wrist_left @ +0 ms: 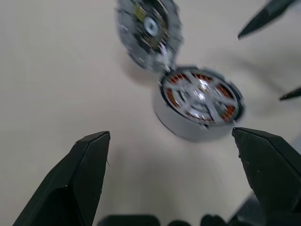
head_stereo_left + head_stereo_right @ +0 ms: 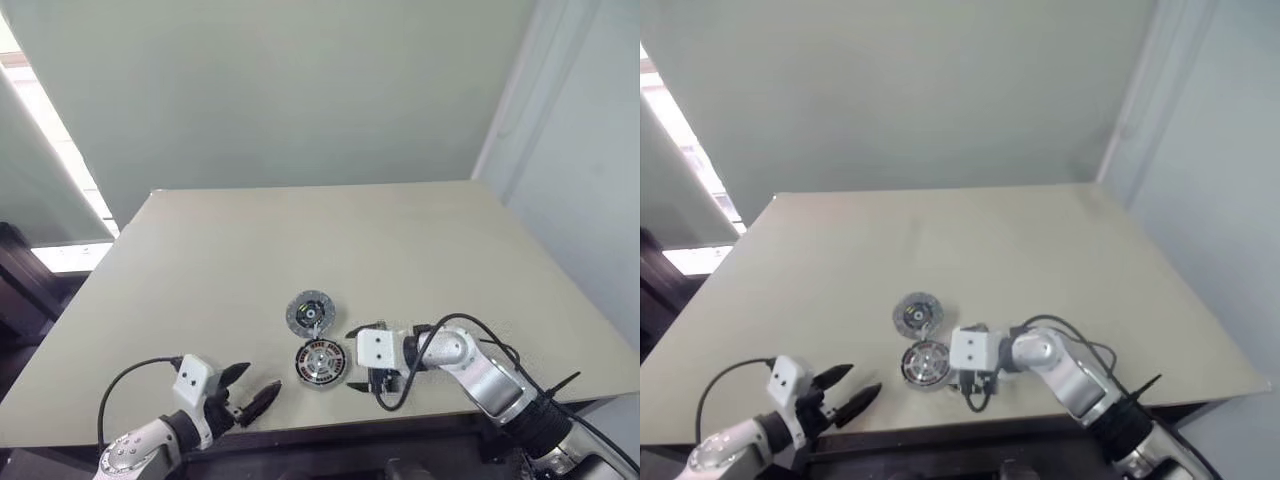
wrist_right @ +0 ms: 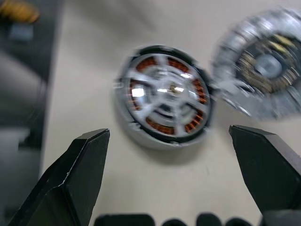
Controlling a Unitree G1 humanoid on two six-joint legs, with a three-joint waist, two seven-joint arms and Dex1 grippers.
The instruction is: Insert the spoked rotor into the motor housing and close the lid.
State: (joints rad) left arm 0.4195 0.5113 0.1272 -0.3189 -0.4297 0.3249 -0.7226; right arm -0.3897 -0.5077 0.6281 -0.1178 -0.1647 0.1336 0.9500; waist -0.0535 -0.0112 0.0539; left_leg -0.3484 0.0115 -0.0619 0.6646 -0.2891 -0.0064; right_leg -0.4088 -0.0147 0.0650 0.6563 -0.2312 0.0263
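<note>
Both hands are empty here, fingers spread wide apart on each. The right hand (image 2: 350,358) sits low over the beige surface (image 2: 420,250), its fingertips pointing across at the motor housing (image 2: 319,363), which stands just beside them, not touched. Look into that housing from the right wrist view: the spoked rotor (image 3: 165,98) is seated inside, pale spokes showing with copper-brown windings peeking between them. The lid (image 2: 309,313) is tilted up off the surface, just on the far side of the housing from the robot, their rims nearly touching or touching, hard to say which. The left hand (image 2: 251,391) hovers near the front edge of the surface, clear of the housing, its fingers aimed toward it, nothing between them
</note>
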